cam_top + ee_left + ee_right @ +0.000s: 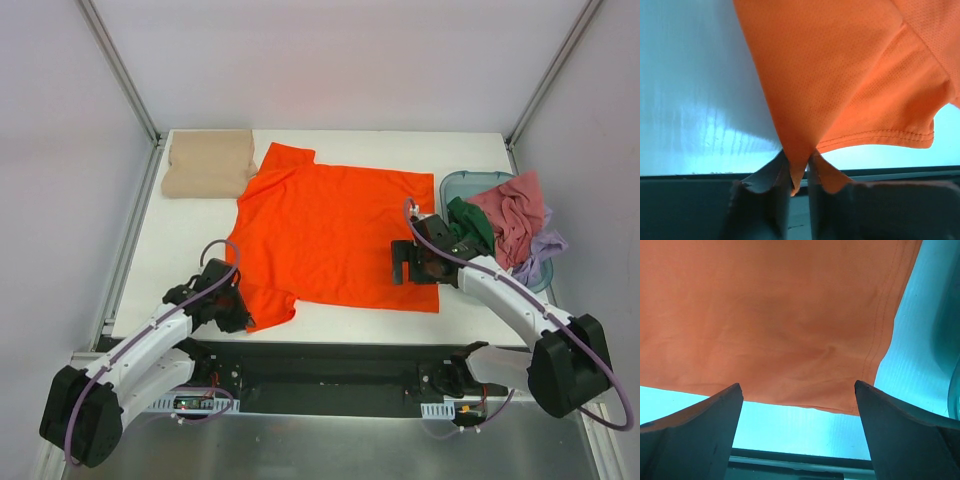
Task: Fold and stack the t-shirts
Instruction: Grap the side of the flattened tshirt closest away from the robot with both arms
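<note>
Orange shirt [340, 235] spread flat at table [170, 240] centre. Left gripper [799, 167], at the shirt's 7 o'clock, pinches the sleeve edge between narrowed fingers. Right gripper [797, 390], at 4 o'clock, sits over the hem corner with fingers wide. Folded tan shirt [208, 163] at 10 o'clock; tub [452, 184] of garments [515, 205] at 3 o'clock.

- You see the orange t-shirt [850, 75] cut off at the left wrist view's top and right edges.
- You lose most of the teal tub [452, 183] under the heaped garments [512, 208].
</note>
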Action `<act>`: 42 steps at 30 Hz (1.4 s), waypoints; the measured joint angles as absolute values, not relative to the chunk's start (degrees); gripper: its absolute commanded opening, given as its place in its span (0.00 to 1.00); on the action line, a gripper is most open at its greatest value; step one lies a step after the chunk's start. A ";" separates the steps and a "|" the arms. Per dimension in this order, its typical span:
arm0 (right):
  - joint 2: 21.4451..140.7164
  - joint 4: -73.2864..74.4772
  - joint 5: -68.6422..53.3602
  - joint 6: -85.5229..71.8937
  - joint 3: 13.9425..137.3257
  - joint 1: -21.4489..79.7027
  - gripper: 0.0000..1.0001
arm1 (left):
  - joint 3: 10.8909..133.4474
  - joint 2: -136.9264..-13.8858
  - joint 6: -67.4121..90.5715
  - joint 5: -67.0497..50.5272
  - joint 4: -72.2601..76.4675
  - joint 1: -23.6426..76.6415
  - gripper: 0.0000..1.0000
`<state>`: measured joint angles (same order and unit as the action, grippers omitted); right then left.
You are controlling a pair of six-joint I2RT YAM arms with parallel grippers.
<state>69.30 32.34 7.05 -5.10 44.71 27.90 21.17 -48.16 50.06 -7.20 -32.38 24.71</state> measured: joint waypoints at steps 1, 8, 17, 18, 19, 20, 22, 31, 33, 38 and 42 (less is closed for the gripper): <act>68.71 32.27 7.25 -5.48 44.34 27.90 0.96 | 20.67 -47.75 50.30 -7.44 -32.16 24.71 0.00; 63.57 32.91 11.07 -9.41 40.75 27.90 0.96 | 19.73 -46.54 51.62 -10.44 -32.03 24.71 0.00; 50.94 33.85 16.86 -19.88 31.44 27.14 0.96 | 17.12 -41.21 53.71 -15.05 -32.47 24.71 0.00; 49.06 33.85 17.54 -21.17 30.24 26.87 0.96 | 16.82 -40.69 53.95 -15.16 -32.75 24.71 0.00; 47.13 34.02 18.15 -22.48 29.06 26.72 0.97 | 16.56 -40.29 54.24 -15.22 -33.10 24.71 0.00; 45.19 34.20 18.87 -23.81 27.81 26.57 0.99 | 16.23 -39.99 54.61 -15.25 -33.39 24.71 0.00; 42.06 34.33 19.97 -26.35 25.47 26.33 0.96 | 15.86 -39.70 55.07 -15.22 -33.85 24.71 0.00; 36.91 34.65 20.71 -33.12 19.55 26.06 0.78 | 15.92 -40.51 55.53 -15.14 -33.91 24.71 0.00; 37.10 34.22 20.51 -33.98 19.11 26.06 0.73 | 15.92 -40.51 55.51 -15.14 -33.91 24.71 0.00; 38.94 33.32 19.90 -35.46 18.52 26.06 0.64 | 15.92 -40.49 55.79 -14.94 -33.93 24.71 0.00; 40.38 31.81 19.92 -35.86 18.52 26.06 0.56 | 16.10 -40.47 55.94 -14.79 -33.98 24.71 0.00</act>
